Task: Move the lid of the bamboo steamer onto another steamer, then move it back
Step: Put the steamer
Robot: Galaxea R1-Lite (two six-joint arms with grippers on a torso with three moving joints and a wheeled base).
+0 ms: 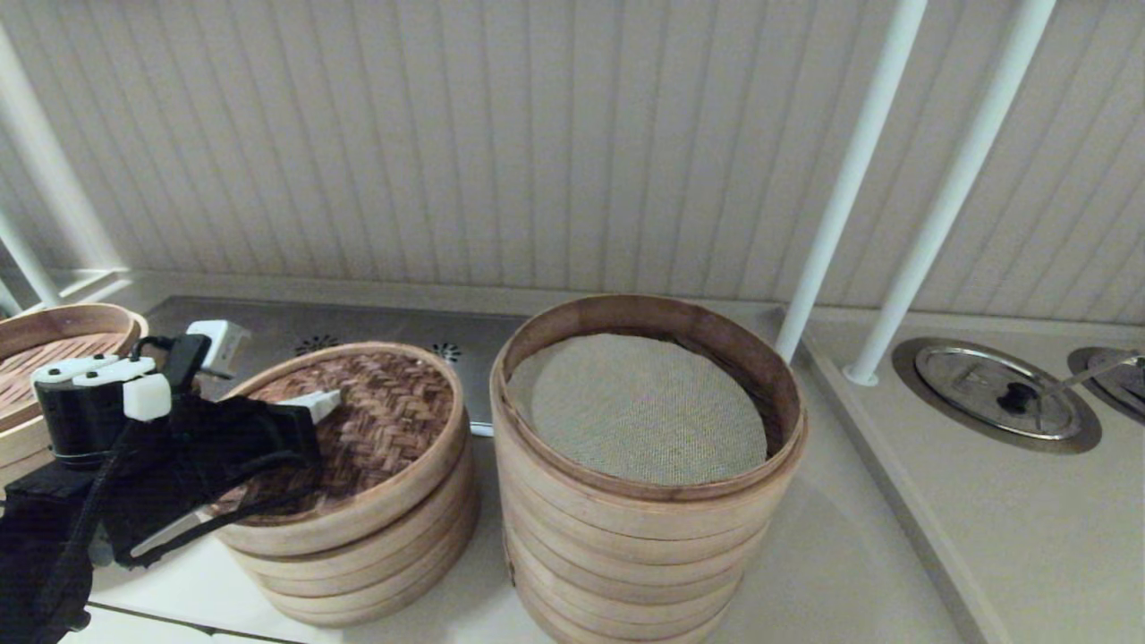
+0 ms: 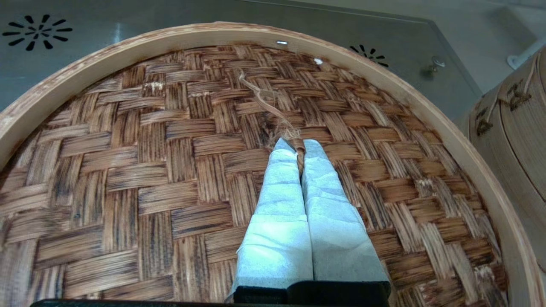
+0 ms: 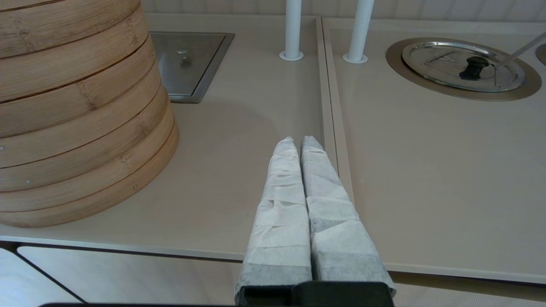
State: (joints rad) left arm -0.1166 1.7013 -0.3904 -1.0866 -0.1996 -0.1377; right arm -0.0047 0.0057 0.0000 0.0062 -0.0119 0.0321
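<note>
The bamboo steamer lid [image 1: 394, 420], dark woven top inside a pale rim, lies on a short stack of bamboo rings [image 1: 376, 563] at the front left. My left gripper [image 1: 326, 402] reaches over the lid's middle, and in the left wrist view it [image 2: 298, 145] is shut on the small twine loop at the centre of the weave [image 2: 149, 170]. The other steamer [image 1: 644, 528], a tall stack with a beige mesh liner [image 1: 635, 407], stands uncovered just right of the lid. My right gripper [image 3: 297, 143] is shut and empty, hovering low over the counter right of the tall stack [image 3: 72, 106].
A slatted steamer [image 1: 54, 349] sits at the far left edge. Two white poles [image 1: 850, 179] rise behind the tall stack. A steel lid with a black knob [image 1: 997, 389] is set into the counter at the right. A steel panel with vents [image 1: 358, 331] lies behind the stacks.
</note>
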